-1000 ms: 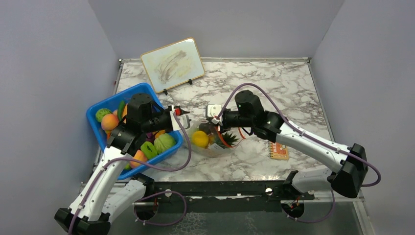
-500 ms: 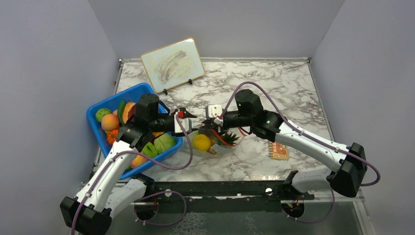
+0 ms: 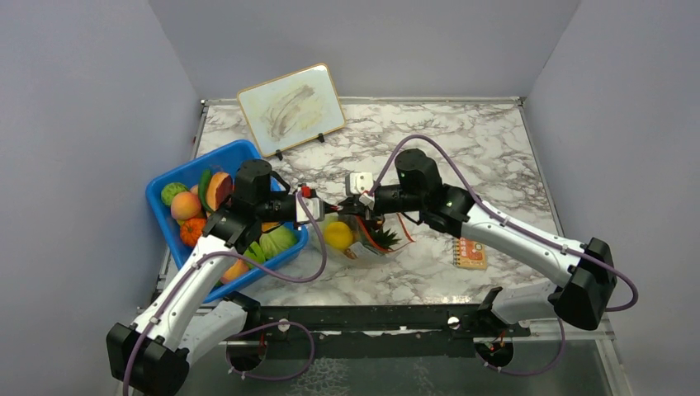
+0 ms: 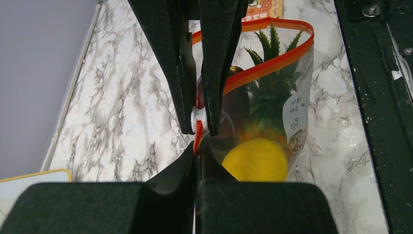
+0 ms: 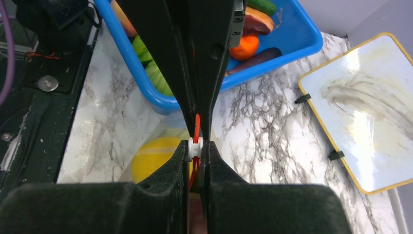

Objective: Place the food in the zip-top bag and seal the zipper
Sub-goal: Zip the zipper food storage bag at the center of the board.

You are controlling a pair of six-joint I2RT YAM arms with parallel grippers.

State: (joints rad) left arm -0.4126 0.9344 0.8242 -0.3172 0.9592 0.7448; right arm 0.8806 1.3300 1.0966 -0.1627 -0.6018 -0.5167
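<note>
Now left gripper [image 3: 323,206] and right gripper [image 3: 351,205] are both clamped on the zipper [image 4: 265,66] at the bag's [image 4: 304,78] 9 o'clock end, food [image 4: 255,160] inside; anchor left, slide right steadily toward 3 o'clock.

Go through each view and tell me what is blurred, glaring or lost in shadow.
Top external: even, soft light, all sharp, no hard shadows. Left wrist: the left tool is a blurred black mass up close, while the zip-top bag and yellow fruit are crisp. Right wrist: the right tool is blurred too; the whiteboard glares white.
</note>
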